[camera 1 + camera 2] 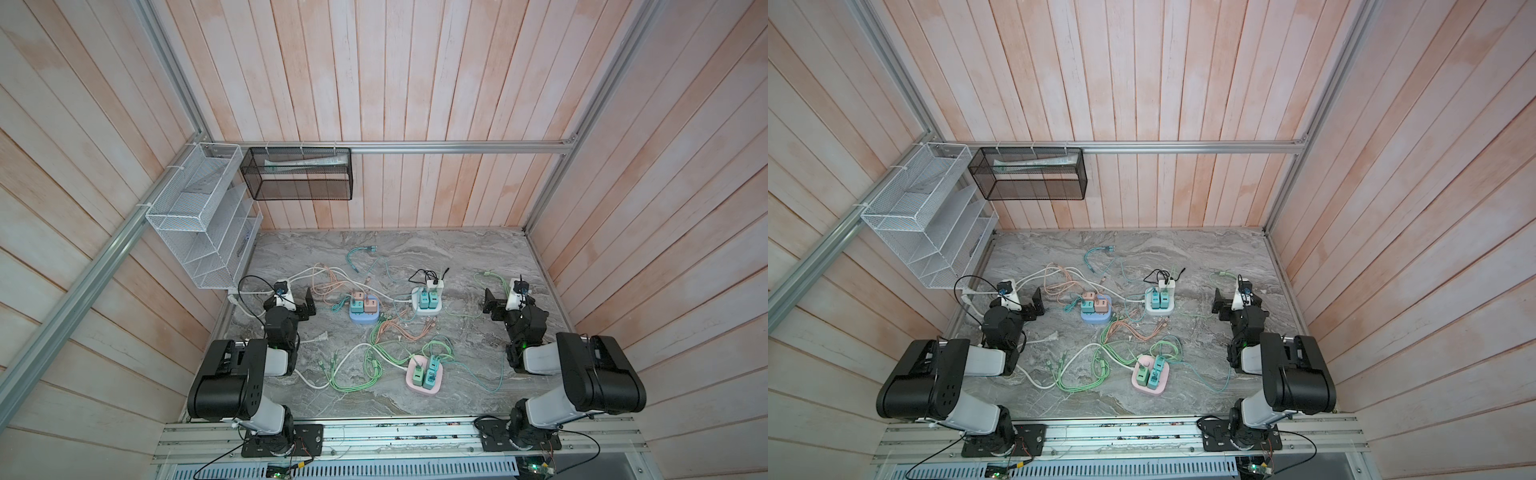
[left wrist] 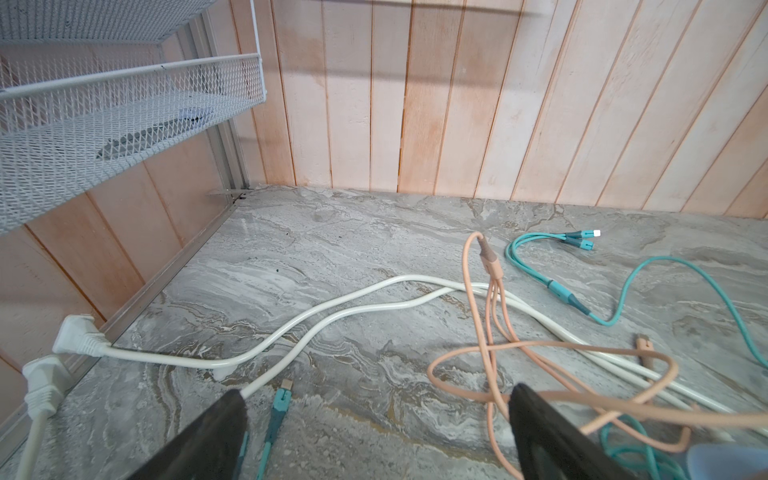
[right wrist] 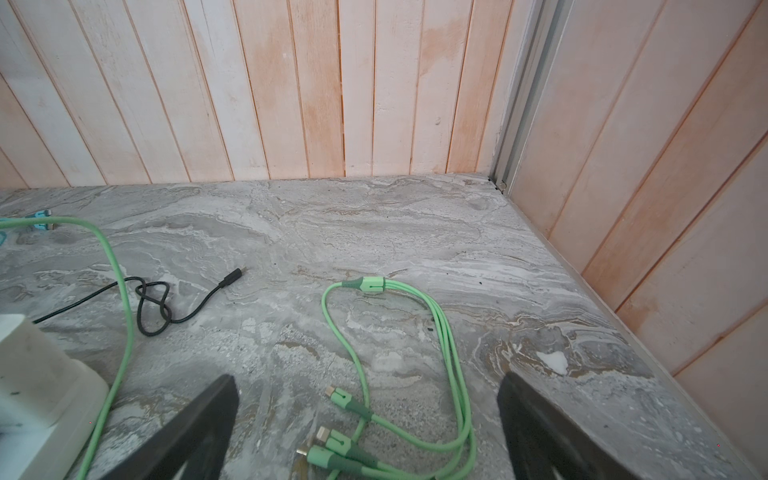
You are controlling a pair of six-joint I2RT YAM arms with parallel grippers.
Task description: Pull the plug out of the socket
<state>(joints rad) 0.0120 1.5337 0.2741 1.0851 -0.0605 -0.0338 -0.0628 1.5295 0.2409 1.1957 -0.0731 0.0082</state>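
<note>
Three sockets lie among tangled cables in both top views: a blue one (image 1: pixel 363 321) with pink and teal plugs (image 1: pixel 356 308), a white one (image 1: pixel 415 300) with teal plugs (image 1: pixel 429 300) and a white adapter, and a pink one (image 1: pixel 426 390) with green and teal plugs (image 1: pixel 431 366). My left gripper (image 1: pixel 309 305) hovers open left of the blue socket. In the left wrist view, the left gripper (image 2: pixel 376 399) has only marble and cables between its fingers. My right gripper (image 1: pixel 490 305) stands open to the right of the white socket (image 3: pixel 37 395). The right gripper (image 3: pixel 368 380) is over a green cable end (image 3: pixel 345 399).
White power cords (image 2: pixel 291 328), peach cables (image 2: pixel 490 332), teal cables (image 2: pixel 561 291), green cables (image 1: pixel 374 370) and a black cable (image 3: pixel 166 307) sprawl over the marble table (image 1: pixel 478 257). A white wire rack (image 1: pixel 199 216) and a black mesh basket (image 1: pixel 299 174) hang at the back left.
</note>
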